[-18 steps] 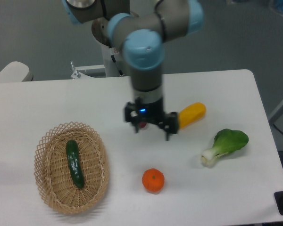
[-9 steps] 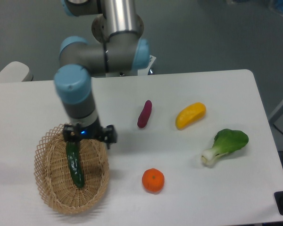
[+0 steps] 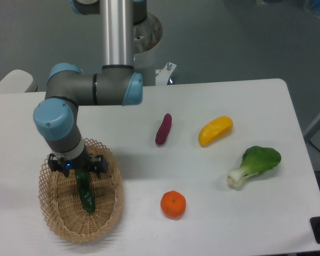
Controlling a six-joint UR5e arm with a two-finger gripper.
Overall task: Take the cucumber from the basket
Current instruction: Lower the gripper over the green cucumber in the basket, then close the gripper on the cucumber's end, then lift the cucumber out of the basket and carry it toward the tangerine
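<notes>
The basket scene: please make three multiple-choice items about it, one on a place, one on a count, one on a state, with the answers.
1. Where does the cucumber lie?
A. in the basket
B. beside the orange
C. next to the bok choy

2. How many vegetables or fruits lie on the table outside the basket?
A. two
B. four
C. six

3. Where is the claw?
A. high above the yellow pepper
B. low over the upper end of the cucumber
C. off the table

Answers:
1 A, the cucumber rests on the wicker floor.
2 B, sweet potato, yellow pepper, bok choy, orange.
3 B, the claw sits at the basket's upper rim over the cucumber's end; a grip cannot be judged.
</notes>
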